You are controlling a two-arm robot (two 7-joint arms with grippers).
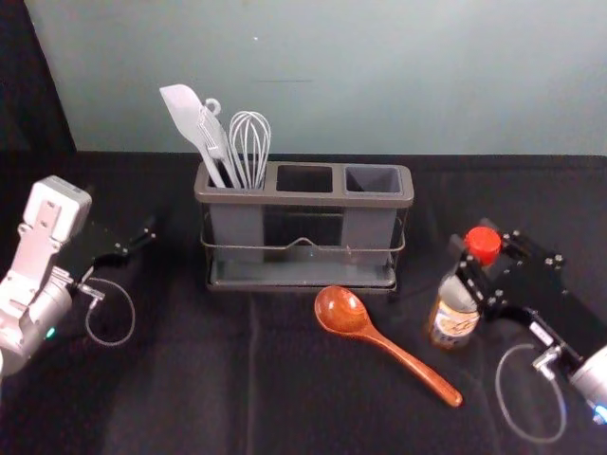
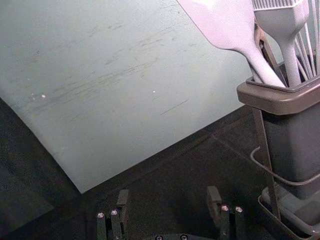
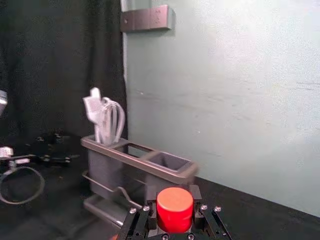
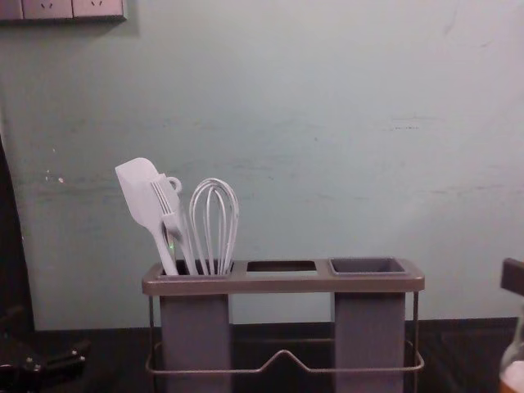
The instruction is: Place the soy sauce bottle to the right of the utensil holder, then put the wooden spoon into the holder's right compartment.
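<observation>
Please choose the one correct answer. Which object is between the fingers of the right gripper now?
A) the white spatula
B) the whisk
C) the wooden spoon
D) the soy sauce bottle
D: the right gripper has its fingers on both sides of the soy sauce bottle, at the red cap.

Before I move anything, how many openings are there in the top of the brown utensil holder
3, along the brown rim: left opening, holding white kitchen utensils; middle opening; right opening, grey-lined. None hidden.
</observation>
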